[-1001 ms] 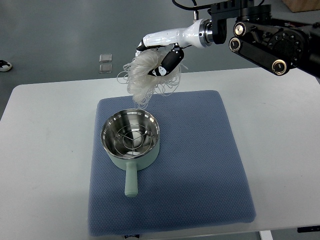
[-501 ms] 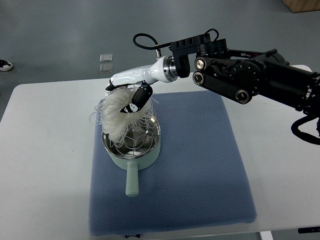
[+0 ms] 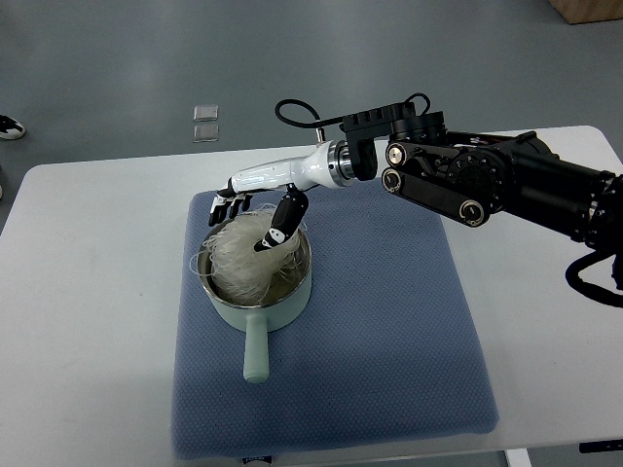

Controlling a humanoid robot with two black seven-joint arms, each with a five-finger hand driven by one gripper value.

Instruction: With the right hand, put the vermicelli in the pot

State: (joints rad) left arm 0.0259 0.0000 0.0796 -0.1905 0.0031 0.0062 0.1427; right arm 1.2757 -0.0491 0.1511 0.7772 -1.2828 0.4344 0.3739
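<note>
White-shelled, the right hand [image 3: 255, 206] reaches in from the right edge on a black jointed arm [image 3: 487, 180] and sits over the far rim of the pot [image 3: 255, 292]. We note its dark fingers [image 3: 226, 207] spread out past the rim toward the left, while the thumb [image 3: 280, 222] points down into the pot, touching the vermicelli [image 3: 241, 263]. We cannot tell whether the hand pinches any strands or merely rests on them. Just under and in front of the hand, the pale vermicelli fills the steel pot in a loose nest, with a few loops hanging over the left rim. Pot, mint green outside, handle toward us, stands on a blue mat [image 3: 389, 331] covering the white table [image 3: 88, 292].
</note>
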